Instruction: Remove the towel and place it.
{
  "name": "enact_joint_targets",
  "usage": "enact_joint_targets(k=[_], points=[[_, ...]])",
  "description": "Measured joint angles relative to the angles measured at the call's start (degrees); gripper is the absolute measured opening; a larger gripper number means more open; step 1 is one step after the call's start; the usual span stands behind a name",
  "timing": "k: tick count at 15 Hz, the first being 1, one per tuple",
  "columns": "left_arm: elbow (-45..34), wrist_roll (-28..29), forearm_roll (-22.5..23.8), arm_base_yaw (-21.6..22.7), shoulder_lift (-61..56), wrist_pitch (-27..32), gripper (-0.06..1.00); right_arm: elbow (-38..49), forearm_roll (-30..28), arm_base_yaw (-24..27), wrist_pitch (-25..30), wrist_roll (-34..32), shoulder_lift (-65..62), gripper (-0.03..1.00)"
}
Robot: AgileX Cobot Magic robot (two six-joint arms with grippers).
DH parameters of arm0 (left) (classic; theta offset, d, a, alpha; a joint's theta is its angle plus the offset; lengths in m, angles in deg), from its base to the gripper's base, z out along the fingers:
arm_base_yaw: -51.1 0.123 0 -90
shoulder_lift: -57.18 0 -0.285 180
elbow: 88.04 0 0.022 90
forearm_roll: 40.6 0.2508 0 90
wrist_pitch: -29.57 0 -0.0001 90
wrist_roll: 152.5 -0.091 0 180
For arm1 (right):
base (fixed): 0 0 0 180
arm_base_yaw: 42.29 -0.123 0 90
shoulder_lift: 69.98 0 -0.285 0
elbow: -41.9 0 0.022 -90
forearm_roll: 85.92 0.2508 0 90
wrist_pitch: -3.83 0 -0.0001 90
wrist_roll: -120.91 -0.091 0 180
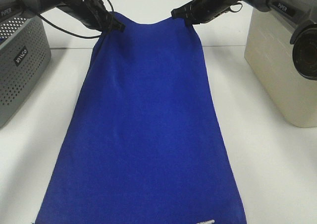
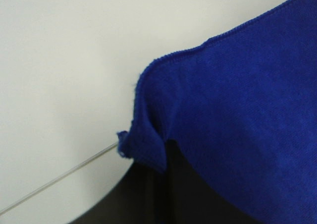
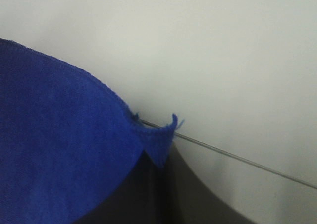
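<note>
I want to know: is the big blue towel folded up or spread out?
Spread out. The towel hangs open in one flat sheet, held by its far corners by the left gripper and right gripper.

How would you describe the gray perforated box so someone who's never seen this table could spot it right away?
Start from the big blue towel hanging down the middle of the white table, held at its far corners by the left hand and right hand. Look to the left edge of the overhead view: the gray box stands there. Unlike the smooth cream container on the right, its walls are covered in small holes.
</note>
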Motion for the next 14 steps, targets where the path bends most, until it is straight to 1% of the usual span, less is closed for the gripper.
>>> enact_joint_targets(k=[5, 7, 9, 10, 12, 14], points=[[0.0, 0.0, 2.29, 0.0, 2.58, -0.8, 0.01, 0.0, 0.92, 0.0, -1.15, 0.06, 3.61, 0.02], [0.0, 0.0, 2.46, 0.0, 3.61, -1.66, 0.01, 0.0, 1.2, 0.0, -2.58, 0.46, 4.24, 0.02], [0.0, 0.0, 2.46, 0.0, 4.47, -2.92, 0.01, 0.0, 1.43, 0.0, -2.92, 0.52, 4.7, 0.02], [0.0, 0.0, 2.46, 0.0, 4.76, -3.27, 0.03, 0.0, 1.43, 0.0, -2.92, 0.63, 4.87, 0.02], [0.0, 0.0, 2.46, 0.0, 5.1, -4.53, 0.17, 0.0, 1.49, 0.0, -3.55, 0.63, 5.73, 0.03], [0.0, 0.0, 2.46, 0.0, 5.27, -5.61, 0.26, 0.0, 1.72, 0.0, -3.55, 0.8, 6.7, 0.08]])
